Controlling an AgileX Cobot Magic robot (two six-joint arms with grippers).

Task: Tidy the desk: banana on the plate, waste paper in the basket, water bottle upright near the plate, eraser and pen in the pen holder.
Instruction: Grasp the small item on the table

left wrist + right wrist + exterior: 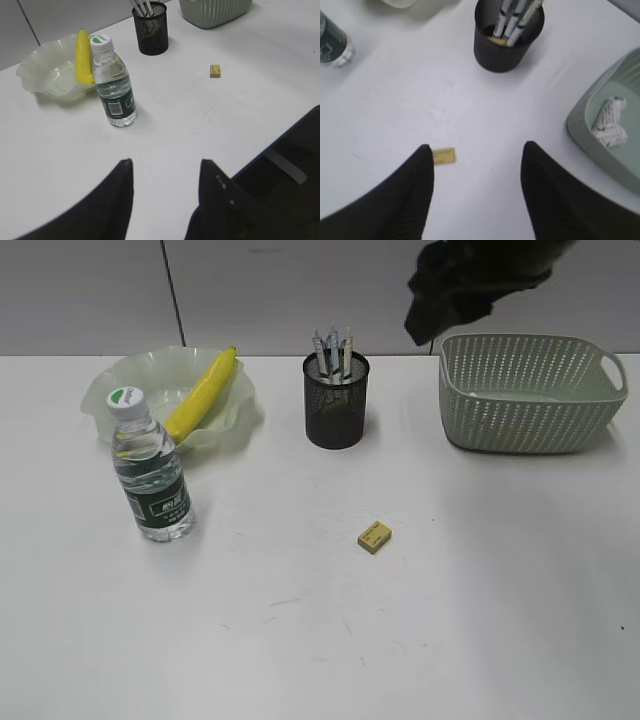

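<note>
The banana [205, 392] lies in the pale green plate [110, 380]. Just in front of the plate the water bottle [150, 475] stands upright. Pens [333, 350] stick out of the black mesh pen holder [336, 405], and something yellowish shows inside it in the right wrist view. A yellow eraser [374, 537] lies on the desk [300, 640]. The waste paper [610, 120] rests inside the basket [530, 395]. My right gripper [476, 146] hangs open high above the desk, with the eraser [444, 155] beside its left fingertip. My left gripper [166, 162] is open and empty over bare desk, short of the bottle [115, 90].
The right arm [470, 285] shows as a dark mass at the top, left of the basket. A dark edge of the desk runs at the lower right of the left wrist view [280, 145]. A grey wall stands behind the desk.
</note>
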